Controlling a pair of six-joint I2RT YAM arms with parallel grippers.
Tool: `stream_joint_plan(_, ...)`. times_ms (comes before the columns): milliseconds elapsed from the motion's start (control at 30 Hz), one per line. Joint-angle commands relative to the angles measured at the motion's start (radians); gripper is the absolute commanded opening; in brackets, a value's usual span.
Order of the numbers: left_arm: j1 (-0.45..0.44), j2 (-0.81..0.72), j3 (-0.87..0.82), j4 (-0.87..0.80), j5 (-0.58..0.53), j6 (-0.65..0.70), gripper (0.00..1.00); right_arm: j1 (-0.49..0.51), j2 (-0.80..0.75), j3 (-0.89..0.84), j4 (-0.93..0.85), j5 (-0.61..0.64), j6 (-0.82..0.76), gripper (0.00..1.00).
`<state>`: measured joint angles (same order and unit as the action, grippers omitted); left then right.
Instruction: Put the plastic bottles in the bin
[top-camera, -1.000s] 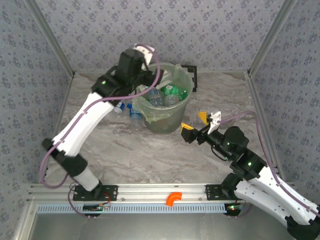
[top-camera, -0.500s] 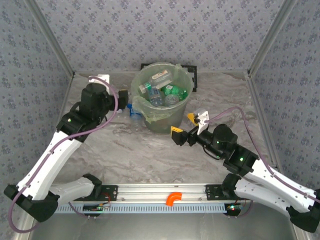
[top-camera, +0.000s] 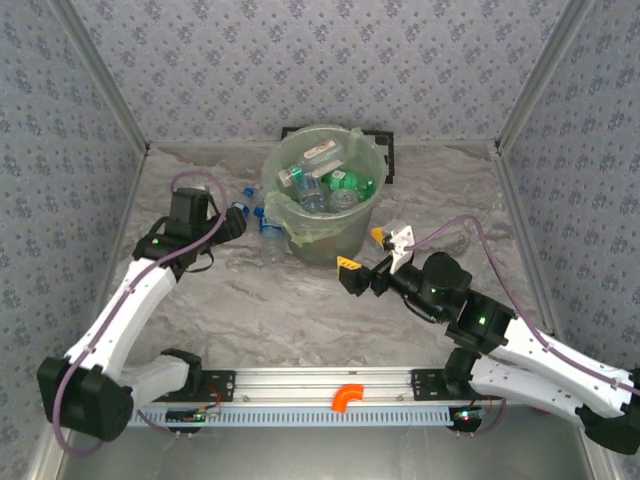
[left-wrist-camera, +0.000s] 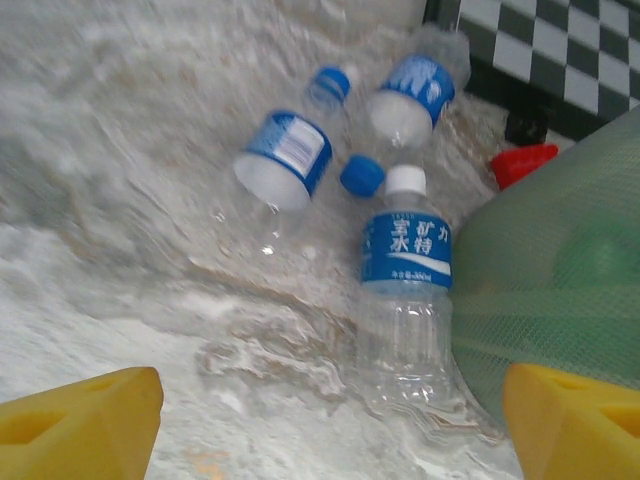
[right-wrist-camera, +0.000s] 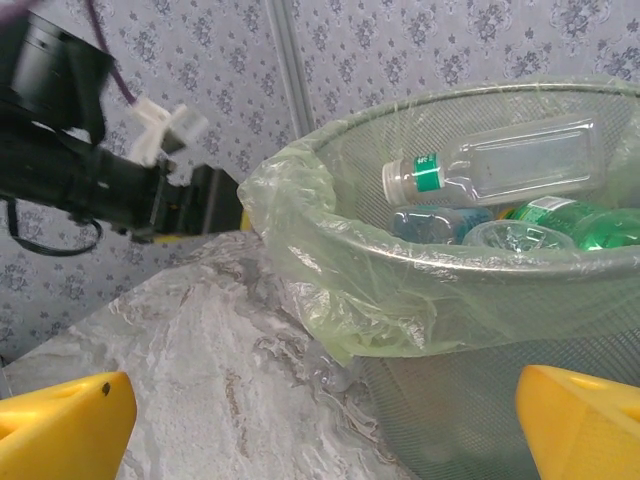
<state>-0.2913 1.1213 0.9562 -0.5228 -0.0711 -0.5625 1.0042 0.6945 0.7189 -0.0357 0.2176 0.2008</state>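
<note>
Ideally the left claw, wide open and empty, lowers squarely over the white-capped bottle lying on the table just left of the bin, seemingly touching its wall, and grips mid-body.

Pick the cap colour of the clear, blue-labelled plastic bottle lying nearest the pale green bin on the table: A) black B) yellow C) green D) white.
D: in the left wrist view, the clear plastic bottle with the blue label, lying beside the round translucent pale green bin, ends in a white cap.
</note>
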Motion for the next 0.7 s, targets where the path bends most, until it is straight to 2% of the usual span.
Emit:
stream_joint_plan(0,0.027,0.067,-0.024,0.122,0.175,-0.077,0.86,0.008,-0.032,0.029,-0.024,0.042,-0.017,0.99)
stream_joint_plan(300,0.038,0.261,-0.038,0.293,0.308,-0.118,0.83,0.007,-0.049,0.021,-0.039,0.069,-0.024,0.99)
stream_joint_plan(667,0.045,0.475,0.031,0.346,0.371,-0.112,0.83,0.008,-0.033,0.022,-0.037,0.085,-0.029,1.00)
